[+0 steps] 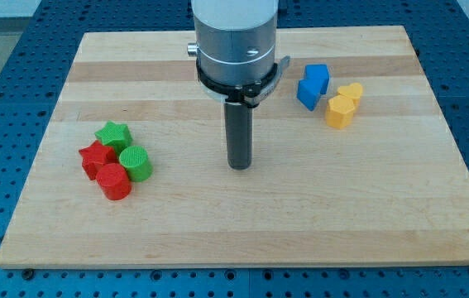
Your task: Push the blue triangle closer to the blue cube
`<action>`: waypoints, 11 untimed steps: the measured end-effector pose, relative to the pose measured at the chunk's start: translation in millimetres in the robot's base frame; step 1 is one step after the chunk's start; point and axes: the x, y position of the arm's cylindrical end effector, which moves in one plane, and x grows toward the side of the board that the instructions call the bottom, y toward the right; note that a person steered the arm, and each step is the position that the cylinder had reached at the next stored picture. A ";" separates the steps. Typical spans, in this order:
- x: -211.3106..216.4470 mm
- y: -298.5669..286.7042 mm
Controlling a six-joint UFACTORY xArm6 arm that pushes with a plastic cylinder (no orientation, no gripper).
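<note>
Our tip [240, 165] near board [217, 223] centre. Four blocks clustered at view's left: star [112, 133] topmost, cylinder [136, 163] below it. Four more blocks at upper right, well apart from tip: triangle [318, 78] touching cube [307, 93].

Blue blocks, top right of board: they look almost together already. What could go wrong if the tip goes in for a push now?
1. The blue triangle and blue cube appear already touching; any push may separate rather than close them.
2. The yellow blocks sit right against the blue pair on the view's right, so a shove likely drags them along.
3. My tip rests mid-board, well to the view's left and below; a straight approach would probably strike the triangle first.
</note>
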 end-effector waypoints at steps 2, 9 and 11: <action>-1.3 0.0; -10.4 90.4; -9.6 90.4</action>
